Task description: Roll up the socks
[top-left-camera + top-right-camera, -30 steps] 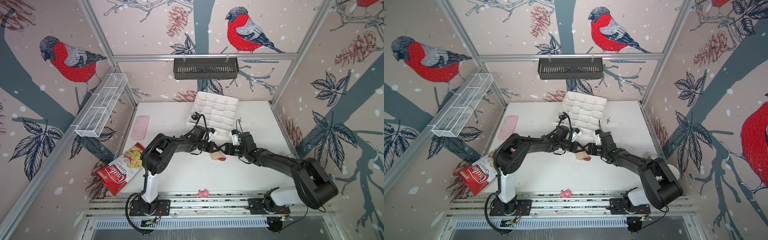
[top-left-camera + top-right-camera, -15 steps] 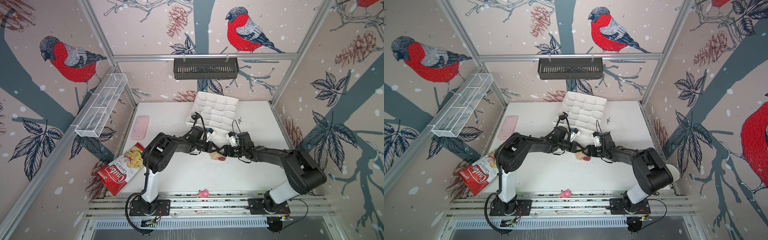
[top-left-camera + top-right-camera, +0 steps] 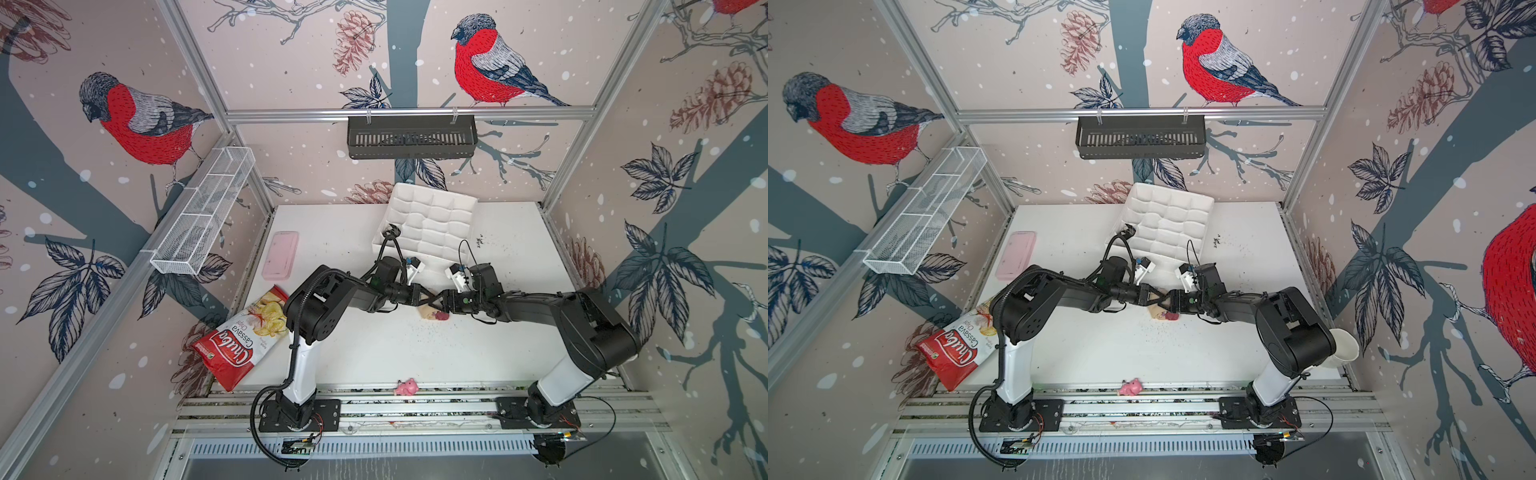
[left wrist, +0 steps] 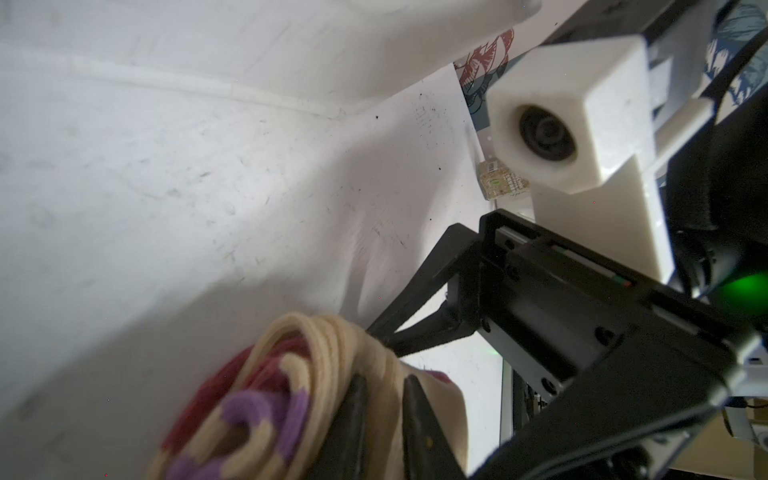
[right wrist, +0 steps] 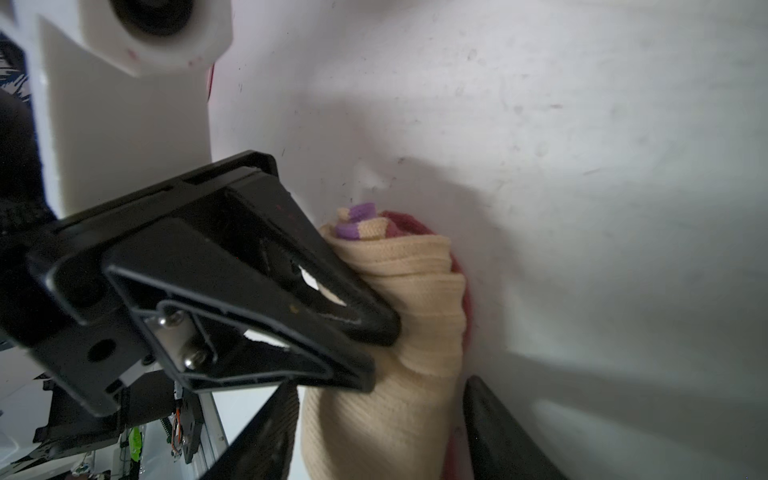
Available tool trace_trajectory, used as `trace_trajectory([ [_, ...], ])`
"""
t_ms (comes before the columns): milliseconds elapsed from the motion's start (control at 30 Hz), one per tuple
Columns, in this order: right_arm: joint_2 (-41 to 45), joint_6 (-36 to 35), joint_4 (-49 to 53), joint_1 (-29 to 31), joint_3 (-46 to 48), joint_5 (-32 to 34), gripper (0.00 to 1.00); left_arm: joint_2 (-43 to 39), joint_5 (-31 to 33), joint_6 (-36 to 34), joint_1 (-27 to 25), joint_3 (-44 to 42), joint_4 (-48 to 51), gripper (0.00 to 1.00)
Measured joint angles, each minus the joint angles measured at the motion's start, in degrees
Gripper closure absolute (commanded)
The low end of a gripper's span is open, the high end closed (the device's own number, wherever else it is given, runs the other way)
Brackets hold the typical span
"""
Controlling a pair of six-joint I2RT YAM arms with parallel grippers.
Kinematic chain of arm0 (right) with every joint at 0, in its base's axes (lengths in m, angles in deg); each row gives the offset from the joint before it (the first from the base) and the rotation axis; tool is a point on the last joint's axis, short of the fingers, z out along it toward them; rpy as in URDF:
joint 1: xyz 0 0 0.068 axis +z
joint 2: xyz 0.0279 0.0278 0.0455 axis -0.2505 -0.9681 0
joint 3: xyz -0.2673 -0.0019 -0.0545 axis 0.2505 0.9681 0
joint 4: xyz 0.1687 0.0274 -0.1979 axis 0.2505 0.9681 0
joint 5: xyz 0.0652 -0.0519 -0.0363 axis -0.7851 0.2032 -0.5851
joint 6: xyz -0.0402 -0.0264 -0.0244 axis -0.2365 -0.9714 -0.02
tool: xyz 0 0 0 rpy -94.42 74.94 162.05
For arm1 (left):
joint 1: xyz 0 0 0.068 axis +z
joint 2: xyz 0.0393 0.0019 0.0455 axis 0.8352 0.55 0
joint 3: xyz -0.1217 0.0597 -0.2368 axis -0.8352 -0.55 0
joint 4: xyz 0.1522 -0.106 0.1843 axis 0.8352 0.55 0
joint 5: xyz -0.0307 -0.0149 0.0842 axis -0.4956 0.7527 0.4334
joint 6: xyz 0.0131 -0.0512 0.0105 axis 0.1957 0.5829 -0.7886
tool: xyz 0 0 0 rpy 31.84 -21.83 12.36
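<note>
In the middle of the white table (image 3: 374,345), the two tools are meeting nose to nose over the tan sock (image 3: 434,314), already wound into a tight roll. The left tool (image 5: 365,332) is pinching the roll's outer layers, its jaws nearly together; the right tool (image 5: 382,432) is straddling the roll with its jaws wide apart. The roll's long axis is running roughly arm to arm, the spiralled end facing left. If that pinch slips, the layers will likely spring loose.

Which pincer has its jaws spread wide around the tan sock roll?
The right pincer: its jaws straddle the tan sock, while the left pincer pinches a fold narrowly.
</note>
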Motion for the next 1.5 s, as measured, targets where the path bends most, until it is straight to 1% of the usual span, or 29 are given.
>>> trace_trajectory([
  [300, -3.8, 0.0, -3.7, 0.0, -0.7, -3.5, 0.38, 0.7, -0.3, 5.7, 1.1, -2.8, -7.9, 0.76],
  [367, -4.2, -0.2, -4.6, 0.3, -0.5, -3.6, 0.39, 0.7, -0.4, 8.1, 1.7, -4.1, -10.8, 0.76],
  [400, -4.5, -1.0, -5.0, 0.7, -0.4, -2.9, 0.40, 0.8, -1.4, 10.3, 1.7, -4.3, -12.9, 0.76],
  [567, -5.5, -1.3, -5.8, 1.1, -0.6, -2.5, 0.44, 1.6, -2.0, 15.0, 1.6, -5.3, -18.5, 0.76],
  [700, -6.4, -1.2, -6.5, 1.1, -0.8, -2.6, 0.47, 1.8, -2.2, 17.2, 1.6, -5.5, -21.1, 0.76],
  [767, -6.8, -1.2, -6.9, 1.1, -0.9, -2.7, 0.52, 1.8, -2.1, 17.9, 1.6, -5.6, -21.4, 0.76],
  [833, -7.1, -1.2, -7.2, 1.1, -0.9, -2.6, 0.66, 1.8, -2.1, 18.1, 1.6, -5.6, -21.4, 0.76],
  [867, -7.4, -0.9, -7.5, 1.1, -0.9, -2.6, 0.71, 1.8, -2.2, 18.2, 1.6, -5.7, -21.5, 0.76],
  [967, -7.8, 0.4, -7.9, 1.1, -0.9, -2.6, 0.90, 1.9, -3.0, 18.3, 1.6, -5.7, -21.7, 0.76],
  [1000, -7.8, 0.4, -8.1, 1.2, -0.9, -2.6, 0.95, 2.0, -3.0, 18.3, 1.6, -5.7, -21.8, 0.76],
  [1133, -7.7, 1.2, -9.0, 1.8, -0.7, -2.2, 1.00, 2.1, -3.0, 18.4, 1.6, -5.7, -22.3, 0.76],
  [1267, -5.8, 1.5, -9.0, 2.3, 0.4, 0.1, 1.00, 0.9, -3.4, 18.2, 1.7, -5.7, -20.7, 0.77],
  [1400, -1.4, 1.5, -5.8, 2.3, 1.8, 3.1, 1.00, -4.6, -2.6, 12.7, 2.3, -4.1, -11.7, 0.76],
  [1500, 2.4, 1.5, -2.7, 1.8, 2.3, 5.5, 1.00, -10.2, -0.3, 6.1, 3.0, -1.0, -2.2, 0.76],
])
